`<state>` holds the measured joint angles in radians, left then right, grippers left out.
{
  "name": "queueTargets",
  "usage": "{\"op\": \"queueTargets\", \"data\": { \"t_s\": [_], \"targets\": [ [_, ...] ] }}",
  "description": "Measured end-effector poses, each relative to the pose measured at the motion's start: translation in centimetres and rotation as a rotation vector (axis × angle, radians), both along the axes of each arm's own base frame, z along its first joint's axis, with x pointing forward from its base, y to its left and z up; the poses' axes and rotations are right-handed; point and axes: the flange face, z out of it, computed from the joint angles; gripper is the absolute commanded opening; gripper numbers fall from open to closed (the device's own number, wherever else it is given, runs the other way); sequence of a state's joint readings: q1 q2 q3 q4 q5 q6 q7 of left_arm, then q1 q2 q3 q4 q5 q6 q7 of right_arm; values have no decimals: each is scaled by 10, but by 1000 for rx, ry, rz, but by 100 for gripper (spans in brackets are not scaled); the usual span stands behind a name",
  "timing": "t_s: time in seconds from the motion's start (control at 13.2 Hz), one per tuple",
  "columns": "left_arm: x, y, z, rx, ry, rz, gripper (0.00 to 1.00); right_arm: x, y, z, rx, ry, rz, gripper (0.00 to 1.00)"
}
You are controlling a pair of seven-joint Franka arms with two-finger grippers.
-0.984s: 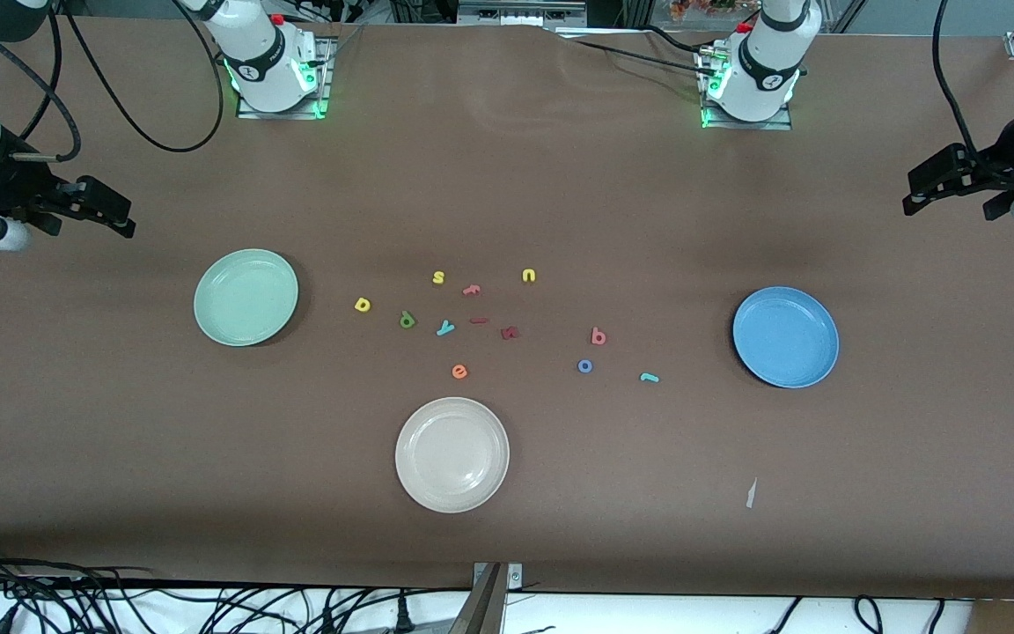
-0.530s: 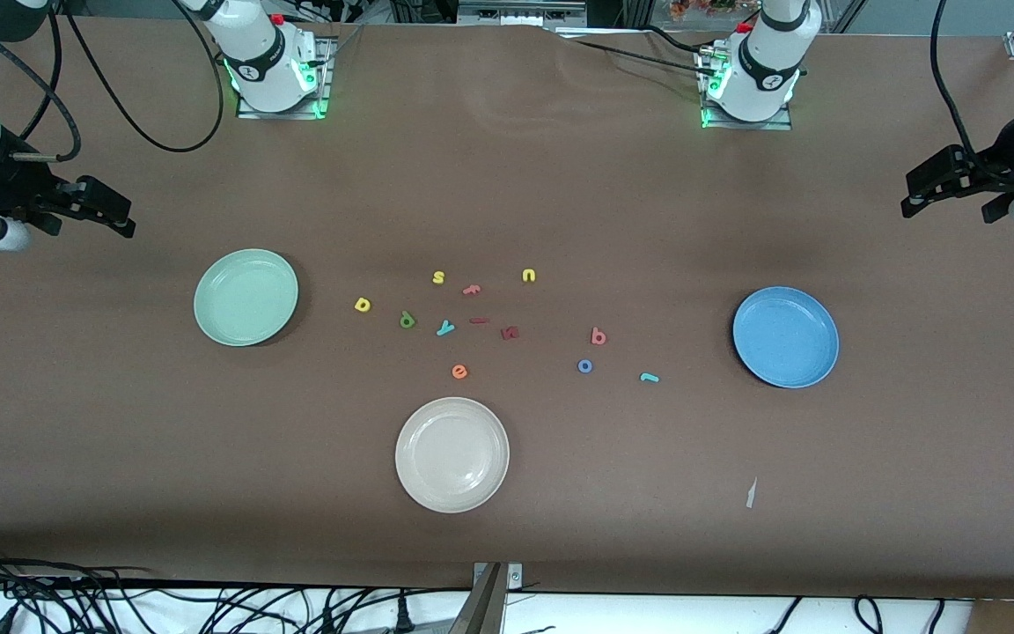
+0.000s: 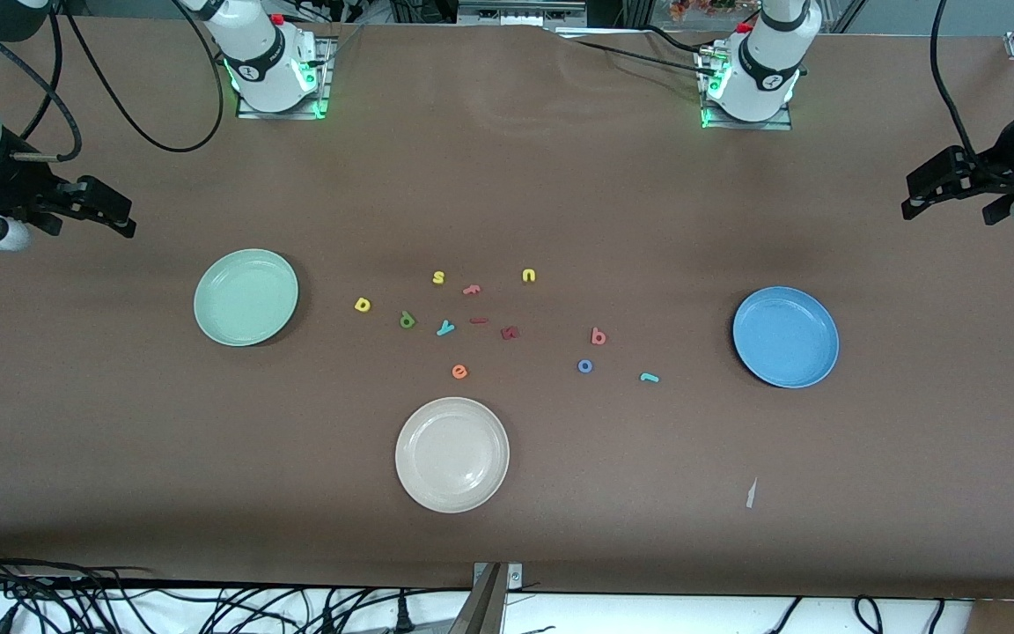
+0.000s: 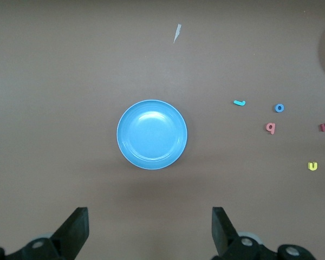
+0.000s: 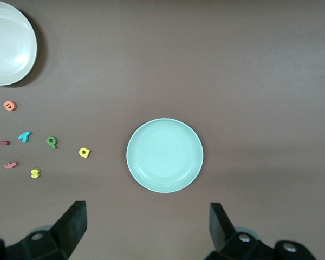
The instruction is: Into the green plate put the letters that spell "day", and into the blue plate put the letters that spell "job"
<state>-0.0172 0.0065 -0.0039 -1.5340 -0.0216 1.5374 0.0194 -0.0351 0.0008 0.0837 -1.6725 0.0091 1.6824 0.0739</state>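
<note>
right pincer (image 5: pixel 146 230) open, high by green plate (image 3: pixel 246 297) | left pincer (image 4: pixel 149 230) open, high by blue plate (image 3: pixel 785 336) | both plates empty; day letters (image 3: pixel 407 320) and job letters (image 3: pixel 598 335) on bench between them | advice: descend straight, straddle one tiny letter

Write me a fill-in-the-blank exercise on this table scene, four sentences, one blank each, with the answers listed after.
1. The teal "j" lies on the table, nearer to the ____ plate than to any other plate.
2. The orange "e" lies closest to the ____ plate.
3. The number of letters lying in the green plate is ____.
4. The left gripper and the right gripper both hang with their jaws ____.

Missing words: blue; cream-white; zero; open
</note>
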Motion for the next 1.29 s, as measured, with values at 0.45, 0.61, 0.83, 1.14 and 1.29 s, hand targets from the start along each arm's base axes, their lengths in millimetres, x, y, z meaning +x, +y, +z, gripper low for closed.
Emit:
{"op": "queueTargets", "data": {
  "t_s": [0.45, 0.61, 0.83, 1.14, 1.29],
  "targets": [
    [0, -5, 1, 0, -3, -9, 100, 22, 46, -68, 3, 102, 72, 100],
    [0, -10, 1, 0, -3, -17, 100, 40, 78, -118, 5, 121, 66, 100],
    [0, -11, 1, 0, -4, -19, 100, 50, 148, -184, -6, 135, -60, 100],
    [0, -11, 1, 0, -3, -19, 100, 35, 235, -247, -33, 146, -279, 100],
    [1, -11, 0, 0, 0, -20, 100, 25, 273, -273, -31, 128, -380, 99]
  ]
}}
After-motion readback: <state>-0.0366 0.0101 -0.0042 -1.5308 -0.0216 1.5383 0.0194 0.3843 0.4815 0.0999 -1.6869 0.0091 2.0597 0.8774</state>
